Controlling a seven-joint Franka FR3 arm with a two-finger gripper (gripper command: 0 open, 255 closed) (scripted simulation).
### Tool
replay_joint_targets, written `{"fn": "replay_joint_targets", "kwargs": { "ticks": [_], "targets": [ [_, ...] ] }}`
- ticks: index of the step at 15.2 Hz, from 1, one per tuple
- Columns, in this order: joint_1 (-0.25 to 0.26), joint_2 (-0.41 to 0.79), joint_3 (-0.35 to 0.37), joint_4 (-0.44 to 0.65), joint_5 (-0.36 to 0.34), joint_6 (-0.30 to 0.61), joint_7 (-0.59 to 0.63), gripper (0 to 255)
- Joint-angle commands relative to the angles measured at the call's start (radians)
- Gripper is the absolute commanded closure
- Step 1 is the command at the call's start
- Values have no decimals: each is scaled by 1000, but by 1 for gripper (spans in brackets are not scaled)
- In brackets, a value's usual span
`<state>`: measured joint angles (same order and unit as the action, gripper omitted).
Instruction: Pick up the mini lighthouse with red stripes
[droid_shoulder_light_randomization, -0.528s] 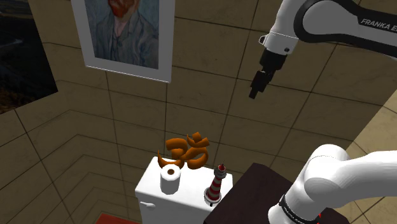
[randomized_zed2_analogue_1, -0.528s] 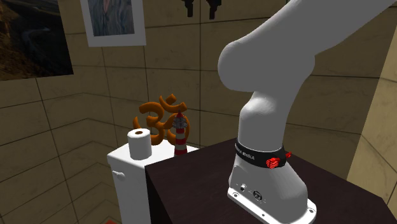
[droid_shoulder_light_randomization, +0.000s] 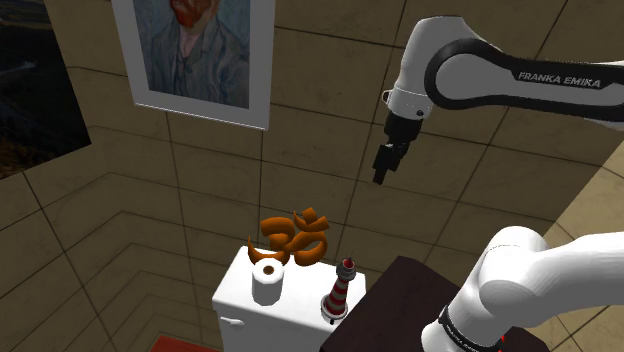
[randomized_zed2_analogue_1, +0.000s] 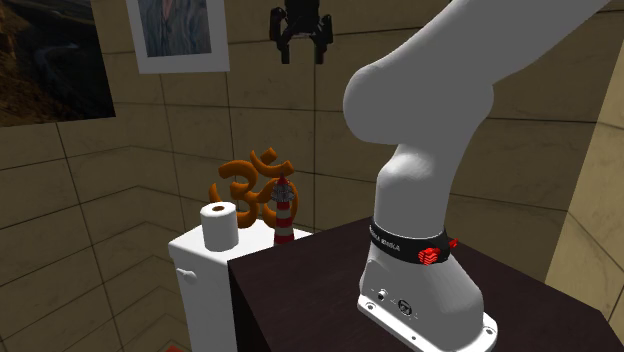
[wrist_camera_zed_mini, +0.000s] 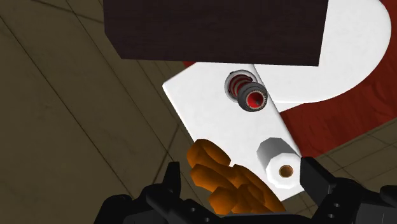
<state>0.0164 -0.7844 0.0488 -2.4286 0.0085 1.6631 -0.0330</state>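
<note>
At the near edge of the white cistern top (droid_shoulder_light_randomization: 232, 300), just beside the dark stand (droid_shoulder_light_randomization: 395, 300), stands the red-striped mini lighthouse (droid_shoulder_light_randomization: 339, 293). In the shoulder view a paper roll (droid_shoulder_light_randomization: 267, 282) is at its nine o'clock and an orange ornament (droid_shoulder_light_randomization: 295, 237) at eleven. High above at one o'clock hangs the gripper (droid_shoulder_light_randomization: 380, 172), spread wide and empty. Descending off-centre, a finger could topple the slender lighthouse or snag the ornament.

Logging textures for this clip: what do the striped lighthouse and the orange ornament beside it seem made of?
The lighthouse has red and white bands, a pale grey base and a smooth painted look, possibly ceramic or plastic. The orange ornament is uniform orange-brown with rounded lobes and soft shading, perhaps glazed clay or plastic; the look leaves it open.
</note>
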Motion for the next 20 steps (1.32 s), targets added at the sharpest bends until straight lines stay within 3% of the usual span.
{"fn": "replay_joint_targets", "kwargs": {
  "ticks": [1, 11, 15, 20],
  "targets": [
    [5, 24, 11, -44, 5, 42, 8, 0],
    [46, 211, 100, -214, 54, 270, 83, 0],
    [63, 322, 137, -257, 71, 372, 114, 0],
    [63, 373, 145, -289, 72, 449, 120, 0]
  ]
}}
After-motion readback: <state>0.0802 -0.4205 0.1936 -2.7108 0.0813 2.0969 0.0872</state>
